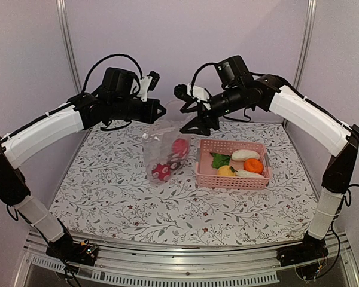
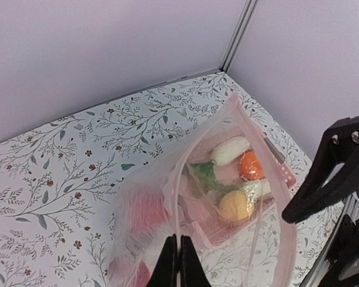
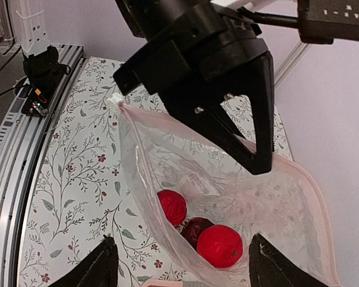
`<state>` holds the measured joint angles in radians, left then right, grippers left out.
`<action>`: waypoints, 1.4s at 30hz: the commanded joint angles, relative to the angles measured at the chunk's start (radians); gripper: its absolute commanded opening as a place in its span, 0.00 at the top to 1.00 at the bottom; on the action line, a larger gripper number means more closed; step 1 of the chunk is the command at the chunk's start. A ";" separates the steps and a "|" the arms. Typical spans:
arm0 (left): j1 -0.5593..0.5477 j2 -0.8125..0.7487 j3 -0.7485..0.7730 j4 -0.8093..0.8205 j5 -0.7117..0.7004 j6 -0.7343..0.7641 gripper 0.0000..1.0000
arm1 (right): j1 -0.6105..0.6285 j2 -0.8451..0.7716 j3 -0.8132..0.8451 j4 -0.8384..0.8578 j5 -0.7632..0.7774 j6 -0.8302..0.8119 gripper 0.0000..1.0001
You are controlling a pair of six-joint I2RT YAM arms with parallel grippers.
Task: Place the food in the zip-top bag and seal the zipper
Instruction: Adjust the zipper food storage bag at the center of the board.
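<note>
The table (image 1: 107,191) is walled at 9, 12 and 3 o'clock. The bag (image 1: 158,152) hangs mid-table, with the basket (image 1: 230,181) just beside it at 3 o'clock and bare cloth from 6 to 9.

The left claw (image 1: 161,110), at the bag's 12 o'clock, is pinched tight on the zipper (image 2: 173,212). Both wrist views show that grip.

The right claw (image 1: 191,127), at the bag's 1 o'clock, is spread wide and holds nothing. The bag's open mouth sits between its fingers (image 3: 102,269). Whether they touch the plastic is unclear.

The right wrist view alone looks into the bag, showing three pieces of food (image 3: 220,245): two red, one maroon. The top view shows the rest in the basket: green, yellow, orange and two white.
</note>
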<state>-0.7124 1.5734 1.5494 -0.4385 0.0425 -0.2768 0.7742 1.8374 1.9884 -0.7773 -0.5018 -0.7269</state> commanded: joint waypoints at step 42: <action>0.008 0.004 0.053 -0.063 -0.031 0.092 1.00 | -0.025 -0.115 0.063 -0.082 -0.057 0.002 0.58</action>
<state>-0.7124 1.6020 1.5852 -0.4767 0.0380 -0.2089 0.8146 1.8309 2.0743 -0.8341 -0.4950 -0.7609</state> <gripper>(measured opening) 0.006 0.422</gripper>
